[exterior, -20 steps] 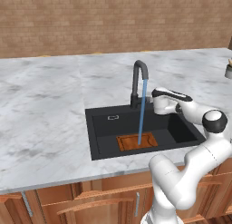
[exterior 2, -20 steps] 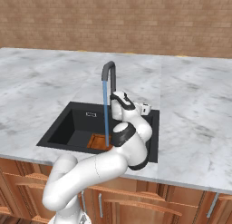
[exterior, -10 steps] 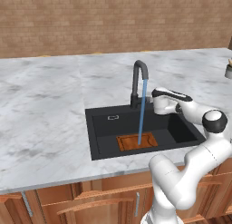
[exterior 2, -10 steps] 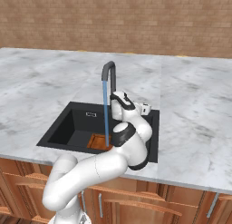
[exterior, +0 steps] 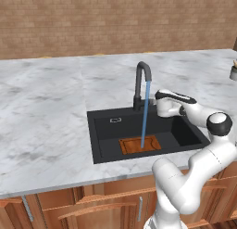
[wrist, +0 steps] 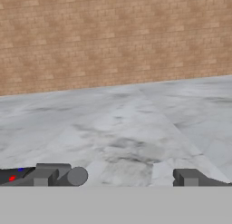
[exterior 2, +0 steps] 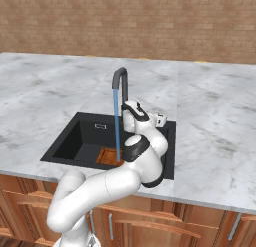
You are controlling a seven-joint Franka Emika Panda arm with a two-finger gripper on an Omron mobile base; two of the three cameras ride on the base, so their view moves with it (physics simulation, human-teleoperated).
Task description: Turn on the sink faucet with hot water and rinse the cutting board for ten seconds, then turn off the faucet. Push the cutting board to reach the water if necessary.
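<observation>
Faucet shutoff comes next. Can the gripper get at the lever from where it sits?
Probably yes. The gripper sits open beside the sink faucet base, and nothing stands between them on the counter.

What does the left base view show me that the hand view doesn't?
Left base view: the thin blue water stream falling from the tall black gooseneck faucet onto the small orange-brown wooden cutting board in the black recessed sink. Hand view: the gripper, dark tips spread apart. Both: grey-white marble counter and brown brick wall.

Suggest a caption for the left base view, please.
Water streams from the black faucet onto the cutting board in the sink.
</observation>
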